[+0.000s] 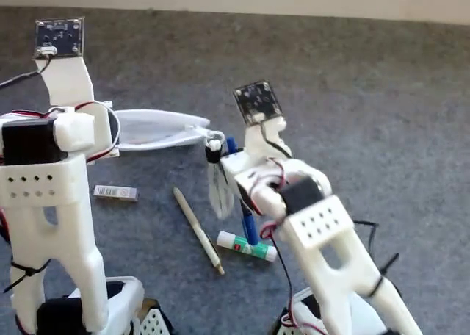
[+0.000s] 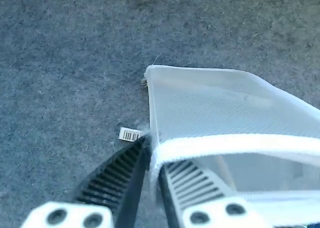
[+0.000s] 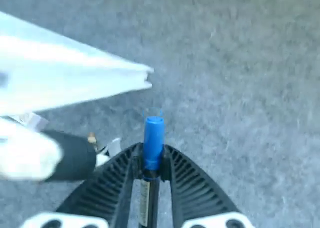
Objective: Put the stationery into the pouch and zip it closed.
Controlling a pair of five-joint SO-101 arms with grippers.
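Mesh pouch [image 2: 220, 108] looks soft and floppy, so my left pincer [image 2: 152, 155] pinches its firmer zip edge; my right pincer [image 3: 152, 150] grips the light, stiff blue pen [image 3: 153, 130]

The left arm [image 1: 51, 203] is white printed plastic with black servo blocks [image 1: 28, 140], looping red and black cables [image 1: 87, 106], rows of small holes [image 1: 33, 179], a dark camera board [image 1: 60, 37] and ribbed black fingers [image 2: 117, 175], and the right arm [image 1: 327, 236] beside it matches.

High camera looks down; wrist cameras sit close, sharing the pouch [image 2: 210, 108].
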